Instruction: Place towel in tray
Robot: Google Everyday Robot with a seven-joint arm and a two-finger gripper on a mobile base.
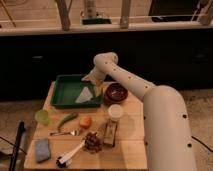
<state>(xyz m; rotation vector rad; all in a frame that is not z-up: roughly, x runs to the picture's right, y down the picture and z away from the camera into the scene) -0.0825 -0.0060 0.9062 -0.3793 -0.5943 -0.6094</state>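
Note:
A pale towel (85, 95) lies inside the green tray (64, 95), toward its right side. The tray sits at the back left of the wooden table (130, 150). My white arm reaches from the lower right across the table. My gripper (92, 80) is over the tray's right back corner, just above and behind the towel.
A dark bowl (115, 92) stands right of the tray. A white cup (115, 111), an orange fruit (85, 121), a green pepper (66, 120), a lime-green cup (42, 116), a spoon (65, 133), a brush (75, 151), a pinecone-like object (91, 142) and a blue sponge (42, 149) lie in front.

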